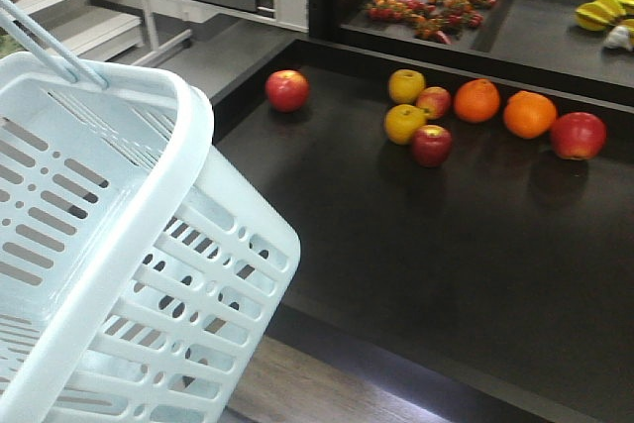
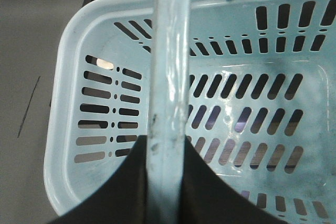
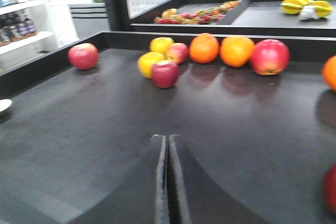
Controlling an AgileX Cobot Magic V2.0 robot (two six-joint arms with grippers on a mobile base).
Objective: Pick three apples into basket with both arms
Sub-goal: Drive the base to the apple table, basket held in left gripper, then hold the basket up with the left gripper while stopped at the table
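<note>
In the front view, the basket (image 1: 149, 245) fills the lower left. It is tilted and hangs past the surface's (image 1: 396, 245) near left corner, with its handle (image 1: 50, 43) running up and off to the left. Neither of my claws shows here. One lone apple (image 1: 286, 90) sits by the surface's far left edge. Toward the far edge two yellow fruits (image 1: 404, 123) and a small blushed apple (image 1: 433, 102) are bunched close together, and a dark apple (image 1: 432, 145) sits just in front of them. To their right are two oranges (image 1: 529, 113), then a big red apple (image 1: 578, 135).

In the left wrist view, my left claw (image 2: 165, 140) is clamped on the handle, one black finger on each side of the pale bar. The basket's slotted floor lies below. The lone apple peeks over its far rim.

In the right wrist view, my right claw (image 3: 166, 139) is pressed fully together with nothing between the fingers. It hangs low over the bare dark middle of the surface. Most of the fruit lies well ahead along the far edge: the lone apple at the far left corner, the dark apple a little nearer me, and the big red apple beyond the oranges. A red apple close by is cut off at the right edge.
</note>
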